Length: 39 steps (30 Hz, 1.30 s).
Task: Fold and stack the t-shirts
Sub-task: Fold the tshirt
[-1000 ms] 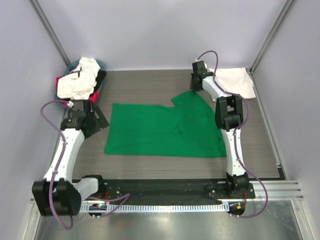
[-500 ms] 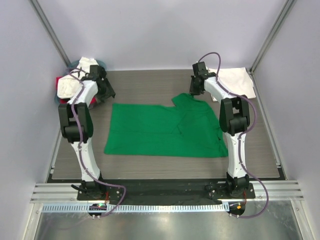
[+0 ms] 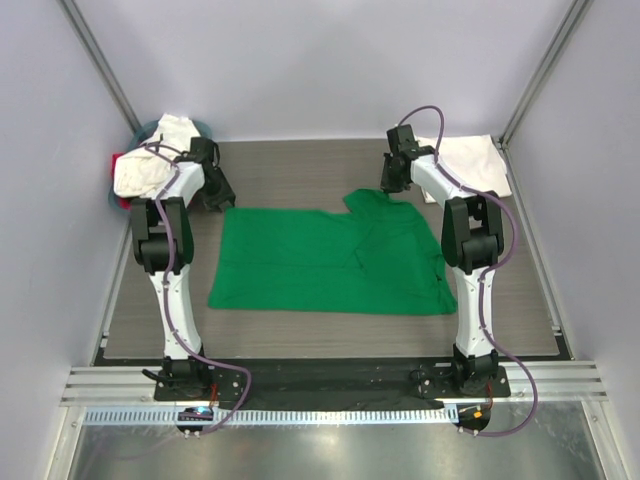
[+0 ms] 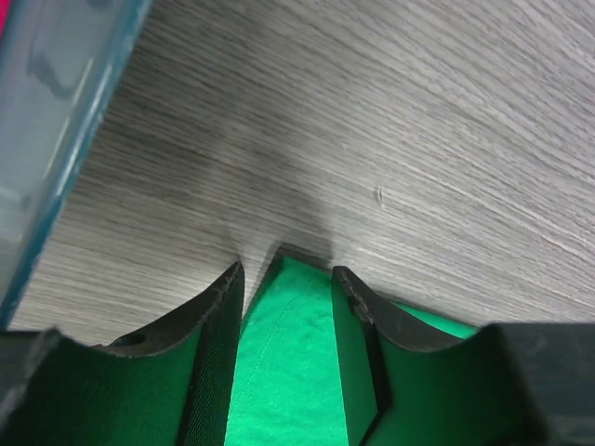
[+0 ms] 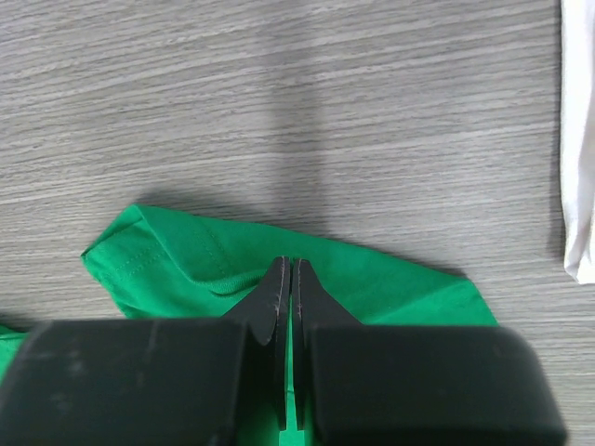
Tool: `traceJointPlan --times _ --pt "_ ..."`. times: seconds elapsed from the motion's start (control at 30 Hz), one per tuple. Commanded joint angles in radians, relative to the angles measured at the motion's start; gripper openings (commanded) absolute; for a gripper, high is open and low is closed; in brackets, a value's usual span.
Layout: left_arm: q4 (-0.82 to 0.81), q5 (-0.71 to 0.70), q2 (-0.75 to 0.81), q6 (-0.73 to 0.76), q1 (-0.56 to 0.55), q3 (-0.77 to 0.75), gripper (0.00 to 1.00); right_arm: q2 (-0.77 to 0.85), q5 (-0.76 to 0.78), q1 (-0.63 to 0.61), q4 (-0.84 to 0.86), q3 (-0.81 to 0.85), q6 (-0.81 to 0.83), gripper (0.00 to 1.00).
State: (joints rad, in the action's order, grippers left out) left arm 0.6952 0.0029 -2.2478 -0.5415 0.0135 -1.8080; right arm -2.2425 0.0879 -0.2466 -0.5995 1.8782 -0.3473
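Corner grab on green shirt (image 3: 320, 262), prepping a fold.
Left claw (image 4: 286, 279) half-wide astride its corner, right claw (image 5: 286, 269) pinched shut on cloth, near bench (image 3: 300, 165) far edge, for an even lift.

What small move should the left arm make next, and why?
Probably close the left tool fully. Its fingers stand apart on either side of the far left corner of the green shirt, not pinching it, while the right tool is shut on the shirt's far right edge. Both sides likely need a grip before folding.
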Motion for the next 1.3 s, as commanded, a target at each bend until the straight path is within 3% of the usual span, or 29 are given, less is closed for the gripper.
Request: traceJointPlan --times 0.0,0.4,0.5,0.57,0.83,1.27 --pt "0.009 -0.023 -0.007 0.014 -0.004 0.002 0.43 0.052 0.018 -0.003 0.009 0.004 -0.005 0.01" --pt "0.029 -0.053 -0.038 0.021 -0.05 -0.019 0.28 0.064 0.032 -0.005 0.001 -0.017 0.004 0.01" --pt "0.03 -0.061 -0.038 0.028 -0.058 -0.017 0.18 0.061 0.033 -0.002 0.001 -0.011 0.004 0.01" --pt "0.036 -0.061 -0.042 0.028 -0.057 -0.024 0.0 0.061 0.027 0.0 -0.002 0.001 0.005 0.01" --pt "0.073 -0.086 0.065 0.009 -0.056 -0.016 0.0 0.148 0.03 -0.002 -0.036 0.012 0.036 0.01" --pt "0.052 -0.089 0.301 -0.009 -0.056 0.196 0.0 0.489 0.013 -0.003 -0.01 -0.339 0.027 0.01"
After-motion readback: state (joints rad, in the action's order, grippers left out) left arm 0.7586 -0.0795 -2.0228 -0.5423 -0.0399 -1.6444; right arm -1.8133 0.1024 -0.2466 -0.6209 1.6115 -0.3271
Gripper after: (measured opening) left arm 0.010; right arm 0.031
